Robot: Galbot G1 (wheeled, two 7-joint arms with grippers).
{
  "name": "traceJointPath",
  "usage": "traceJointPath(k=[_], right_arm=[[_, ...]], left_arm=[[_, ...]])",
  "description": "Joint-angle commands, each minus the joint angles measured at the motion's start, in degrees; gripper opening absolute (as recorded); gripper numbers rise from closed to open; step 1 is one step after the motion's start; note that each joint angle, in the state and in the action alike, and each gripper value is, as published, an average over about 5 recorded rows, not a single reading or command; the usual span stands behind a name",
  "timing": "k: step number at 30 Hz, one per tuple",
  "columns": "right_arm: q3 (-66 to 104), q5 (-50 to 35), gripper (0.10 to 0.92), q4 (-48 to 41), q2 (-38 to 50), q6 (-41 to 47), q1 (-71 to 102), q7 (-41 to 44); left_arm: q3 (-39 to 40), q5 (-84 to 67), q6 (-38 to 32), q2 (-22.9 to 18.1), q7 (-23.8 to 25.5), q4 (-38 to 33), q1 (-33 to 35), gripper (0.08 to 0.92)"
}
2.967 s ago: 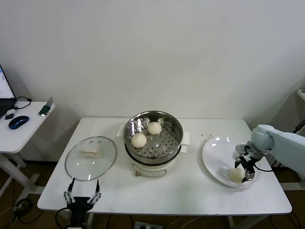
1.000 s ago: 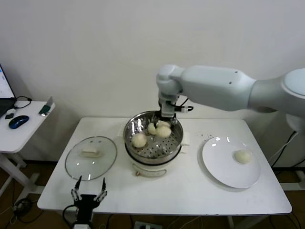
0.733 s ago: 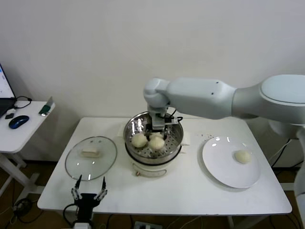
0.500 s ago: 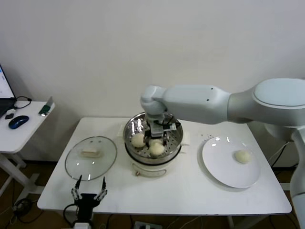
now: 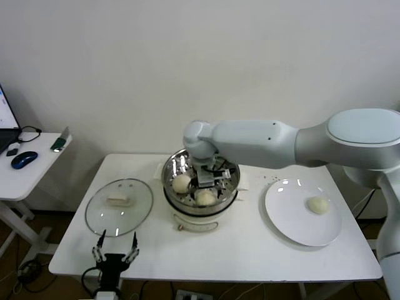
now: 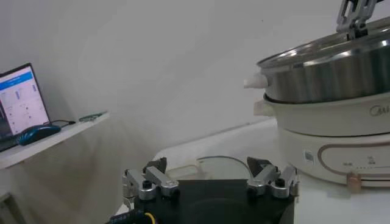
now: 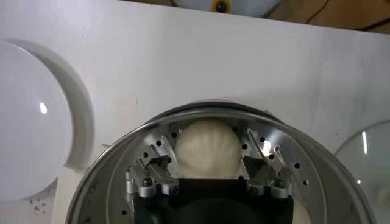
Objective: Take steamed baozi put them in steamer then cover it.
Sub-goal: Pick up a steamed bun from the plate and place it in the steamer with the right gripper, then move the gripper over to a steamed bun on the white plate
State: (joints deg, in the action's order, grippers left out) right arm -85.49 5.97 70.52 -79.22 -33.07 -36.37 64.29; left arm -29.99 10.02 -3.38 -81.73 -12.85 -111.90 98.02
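The steamer (image 5: 169,182) stands mid-table, steel with a white base. My right gripper (image 5: 209,182) reaches down into it. In the right wrist view that gripper (image 7: 207,160) is open, its fingers standing apart on either side of a baozi (image 7: 207,148) resting on the perforated tray (image 7: 304,182). Two baozi (image 5: 182,182) (image 5: 205,197) show in the steamer in the head view. Another baozi (image 5: 319,204) lies on the white plate (image 5: 290,219). My left gripper (image 5: 113,254) hangs open and empty before the table's front edge.
The glass lid (image 5: 119,206) with its white handle lies flat on the table, left of the steamer. A side desk (image 5: 25,175) with a mouse stands farther left. In the left wrist view the steamer (image 6: 329,67) rises beyond the lid (image 6: 213,162).
My right gripper has carried a baozi from the white plate to the steamer's front, lowered it onto the tray and opened. The left arm has stayed put.
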Motion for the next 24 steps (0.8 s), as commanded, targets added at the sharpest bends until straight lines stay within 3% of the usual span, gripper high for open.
traceJointPath(k=[1, 6, 12, 16, 21, 24], right_arm=[[2.8, 0.1, 0.822, -2.3, 1.2, 0.6, -1.0, -0.1], [4.0, -5.3, 0.823, -6.1, 6.0, 5.1, -3.8, -0.3], [-1.7, -21.9, 0.823, -7.8, 16.6, 24.1, -8.7, -4.2], [-1.8, -26.7, 0.823, -7.8, 24.3, 32.7, -7.5, -3.2], [-0.9, -26.1, 0.823, -7.0, 33.2, 37.0, -3.4, -1.1], [1.3, -22.1, 0.823, -8.8, 37.7, 35.0, 0.8, 1.0]], left_arm=[[0.0, 0.0, 0.0, 0.1, 0.0, 0.0, -0.1, 0.823], [-0.1, 0.0, 0.0, 0.4, 0.0, -0.3, -0.1, 0.823], [-0.4, -0.1, 0.0, 0.8, 0.2, -0.4, 0.2, 0.823], [0.0, 0.1, 0.0, 0.9, 0.4, -0.8, 0.7, 0.823], [0.2, 0.4, -0.1, 1.1, 0.5, -0.8, 0.3, 0.823], [0.3, 0.7, -0.2, 1.2, 0.6, -0.8, 0.2, 0.823]])
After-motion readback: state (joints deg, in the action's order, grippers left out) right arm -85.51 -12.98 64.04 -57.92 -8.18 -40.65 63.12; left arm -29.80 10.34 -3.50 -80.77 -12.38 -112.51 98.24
